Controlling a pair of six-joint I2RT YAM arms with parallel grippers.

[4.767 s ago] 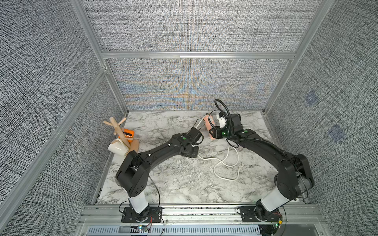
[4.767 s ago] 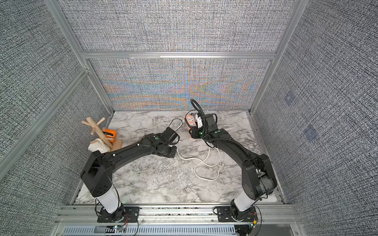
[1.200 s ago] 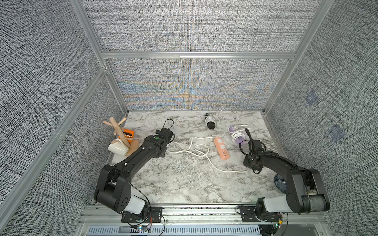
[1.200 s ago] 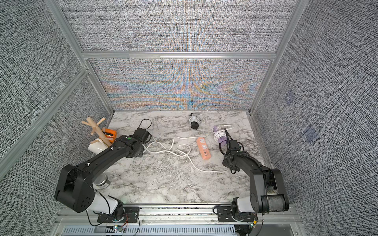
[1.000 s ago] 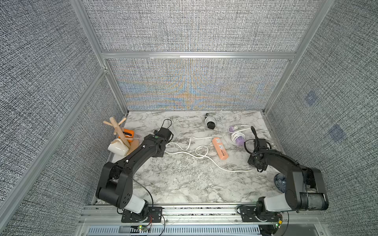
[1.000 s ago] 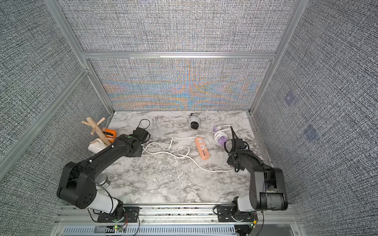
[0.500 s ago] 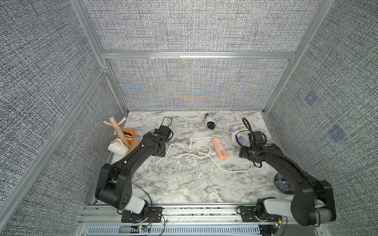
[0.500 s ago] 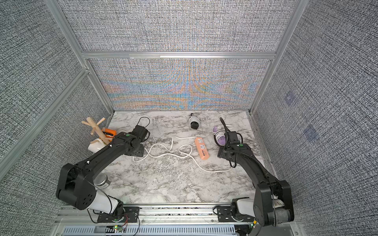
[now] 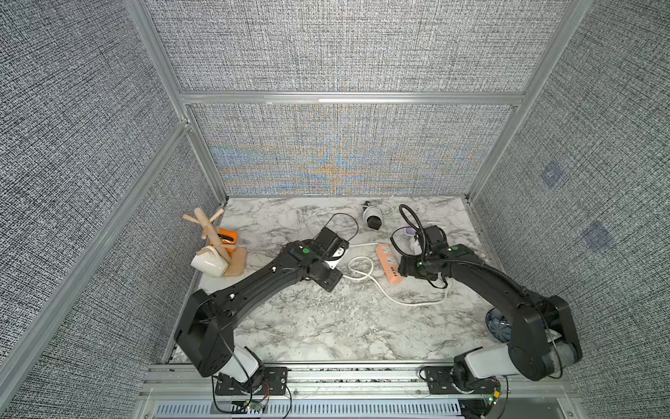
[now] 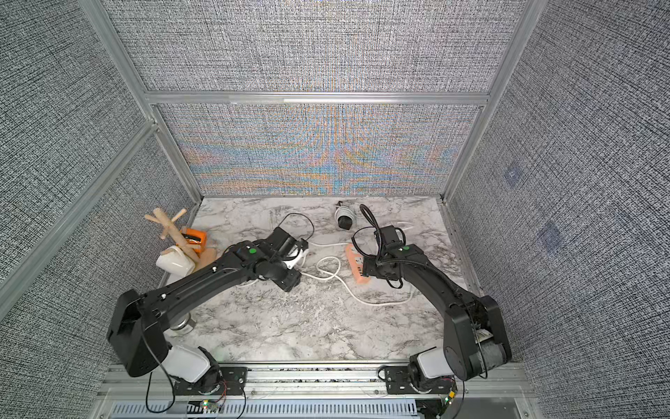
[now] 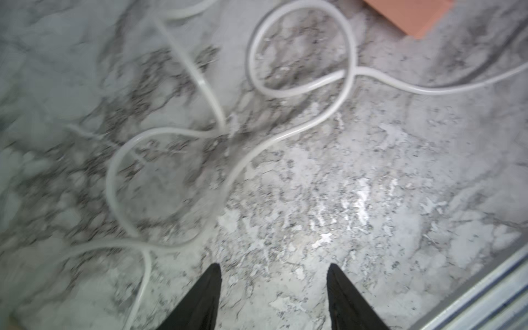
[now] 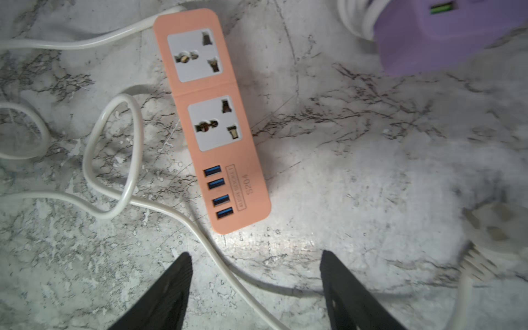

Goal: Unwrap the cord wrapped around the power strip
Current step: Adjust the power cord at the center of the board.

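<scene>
One orange power strip (image 12: 211, 120) lies flat on the marble table (image 9: 326, 326), showing two sockets and four USB ports. Its single white cord (image 12: 71, 45) sprawls loose in loops beside it. Both the left gripper (image 11: 273, 267) and the right gripper (image 12: 255, 253) hover with fingers spread, holding nothing. One purple power strip (image 12: 428, 37) sits nearby.

A surface (image 9: 326, 326) of white marble with grey veins lies inside a booth. Grey woven fabric covers the back wall (image 9: 344, 47) and both side walls (image 9: 72, 145), held by aluminium frame bars (image 9: 348, 97). The lower back panel (image 9: 333, 167) shimmers with faint orange and blue bands. A metal rail (image 9: 355, 373) runs along the near edge. In the left wrist view a bright glare (image 11: 343, 205) sits on the marble.
</scene>
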